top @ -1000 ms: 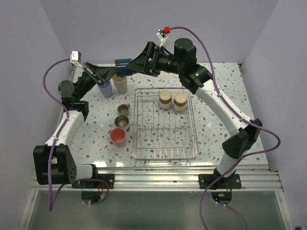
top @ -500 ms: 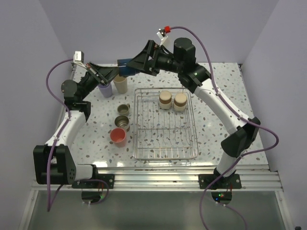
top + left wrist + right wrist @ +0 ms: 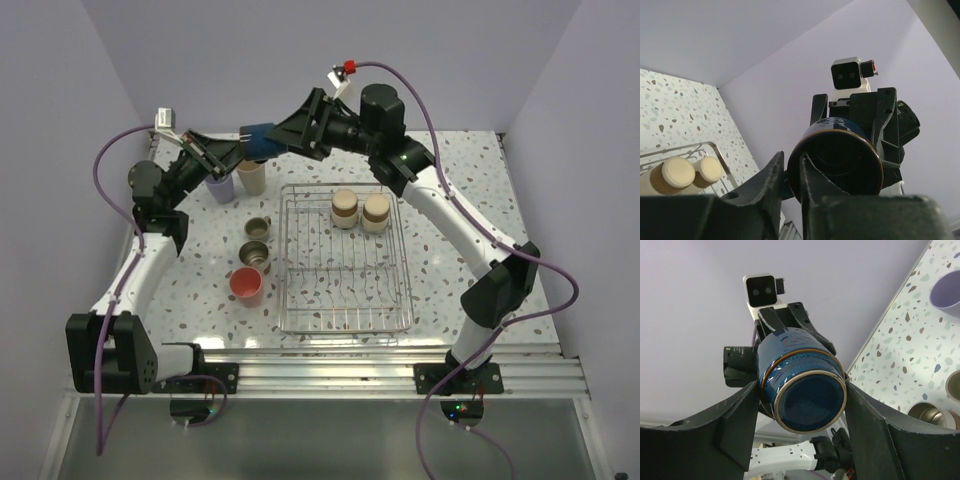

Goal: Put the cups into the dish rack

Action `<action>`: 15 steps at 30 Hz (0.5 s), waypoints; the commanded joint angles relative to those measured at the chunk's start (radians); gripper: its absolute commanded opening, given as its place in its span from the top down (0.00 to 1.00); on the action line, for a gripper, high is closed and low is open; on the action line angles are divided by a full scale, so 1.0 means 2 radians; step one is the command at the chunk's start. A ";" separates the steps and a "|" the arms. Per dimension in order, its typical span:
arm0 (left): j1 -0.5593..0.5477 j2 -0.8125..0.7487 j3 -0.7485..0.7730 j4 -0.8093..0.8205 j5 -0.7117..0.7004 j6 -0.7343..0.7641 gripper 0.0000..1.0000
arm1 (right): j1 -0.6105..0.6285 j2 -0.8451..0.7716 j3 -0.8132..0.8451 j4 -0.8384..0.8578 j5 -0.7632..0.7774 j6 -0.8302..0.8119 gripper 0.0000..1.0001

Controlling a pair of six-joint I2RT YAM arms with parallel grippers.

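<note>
Handover in mid-air: dark blue mug (image 3: 258,140) lies on its side above the back of the table (image 3: 450,200), well clear of the dish rack (image 3: 345,328), caught between both arms.

Left claw (image 3: 790,175) pinches the mug's rim, one finger inside the mouth and one outside. Right claw (image 3: 802,395) is clenched around the base end, fingers pressed to either flank of the glazed wall. Both appear to have hold of it; how firm either hold is cannot be told.

Rack contents: two tan cups (image 3: 344,208), upside down, side by side at the far end. On the table left of the rack: lavender tumbler (image 3: 221,187), beige tumbler (image 3: 251,178), two steel cups (image 3: 259,227), coral cup (image 3: 246,286).

Risks, as judged:
- Right claw sits close to the base end on smooth glaze. If the rim pinch lets go before that hold is sound, the mug could slip or pivot out and fall onto the cups below.
- If either arm pulls away while both are clamped, the mug could twist in the weaker hold.
</note>
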State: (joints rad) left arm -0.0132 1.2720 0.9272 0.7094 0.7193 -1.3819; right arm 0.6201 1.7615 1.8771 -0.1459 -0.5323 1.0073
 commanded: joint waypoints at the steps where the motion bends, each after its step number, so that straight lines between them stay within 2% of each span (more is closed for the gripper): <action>1: -0.009 -0.016 0.027 -0.058 0.000 0.044 0.75 | 0.013 -0.021 0.009 0.039 -0.012 0.008 0.87; 2: -0.009 -0.019 0.031 -0.073 -0.005 0.067 0.72 | 0.013 -0.022 0.012 0.029 -0.008 0.005 0.92; 4: -0.008 -0.033 0.053 -0.165 -0.025 0.106 0.61 | 0.011 -0.023 0.016 0.013 0.001 -0.004 1.00; 5: -0.008 -0.038 0.069 -0.225 -0.050 0.145 0.54 | 0.011 -0.024 0.017 0.003 0.008 -0.006 1.00; 6: -0.008 -0.043 0.077 -0.251 -0.060 0.163 0.51 | 0.010 -0.024 0.018 -0.002 0.008 -0.006 1.00; 11: -0.006 -0.066 0.119 -0.400 -0.132 0.265 0.43 | -0.005 -0.034 0.019 -0.045 0.034 -0.033 1.00; 15: -0.005 -0.086 0.143 -0.518 -0.237 0.314 0.40 | -0.025 -0.041 0.022 -0.090 0.054 -0.072 1.00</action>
State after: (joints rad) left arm -0.0265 1.1362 1.1564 -0.0616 0.4431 -0.9142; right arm 0.6048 1.7561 1.8755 -0.2775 -0.4782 0.9360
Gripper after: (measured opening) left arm 0.587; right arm 0.654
